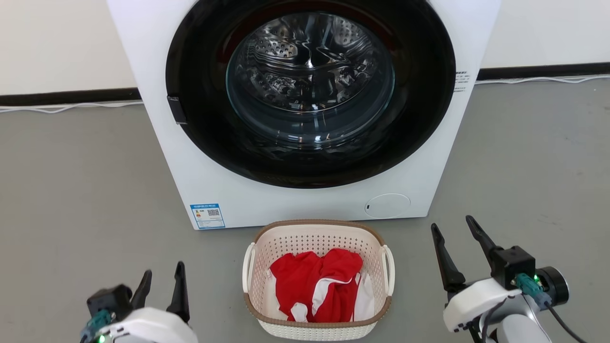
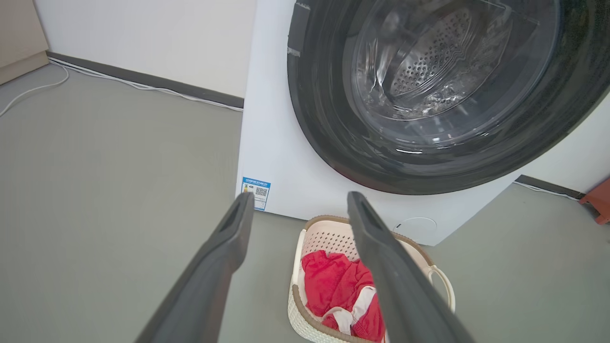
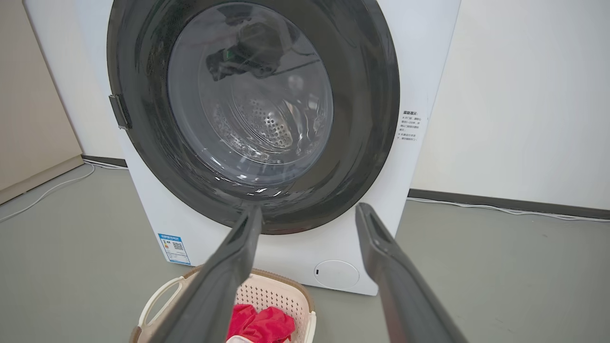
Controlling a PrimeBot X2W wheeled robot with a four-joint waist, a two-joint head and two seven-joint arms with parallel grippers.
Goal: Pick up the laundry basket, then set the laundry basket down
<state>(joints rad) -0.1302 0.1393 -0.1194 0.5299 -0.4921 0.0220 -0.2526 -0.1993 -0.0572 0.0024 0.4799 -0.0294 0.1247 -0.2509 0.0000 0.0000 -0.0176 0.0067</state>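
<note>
Two grippers flank the laundry basket (image 1: 314, 237), and neither touches it. The basket stands upright on the grey floor (image 1: 71, 190), just in front of the white washing machine (image 1: 214, 190) and below its round dark door (image 1: 310, 95), which is shut over the steel drum. The basket's brown rim and both white side handles are free. Inside it lies a crumpled heap of red and white clothes (image 1: 314, 281). In the head view the left gripper (image 1: 163, 269) sits low at the basket's left side, apart from it, with its jaws released and a narrow gap between them, holding nothing. The right gripper (image 1: 452, 223) is apart from the basket on the other side, its jaws likewise parted and empty, tips pointing toward the machine. The left wrist view looks past the spread jaws of the left gripper (image 2: 301, 197) onto the basket (image 2: 329, 236) and the machine's front. The right wrist view shows the basket (image 3: 271, 290) low, beside the right gripper (image 3: 310, 208). A blue label (image 1: 207, 216) is stuck at the machine's lower corner, and a pale cable (image 1: 47, 108) runs along the skirting.
</note>
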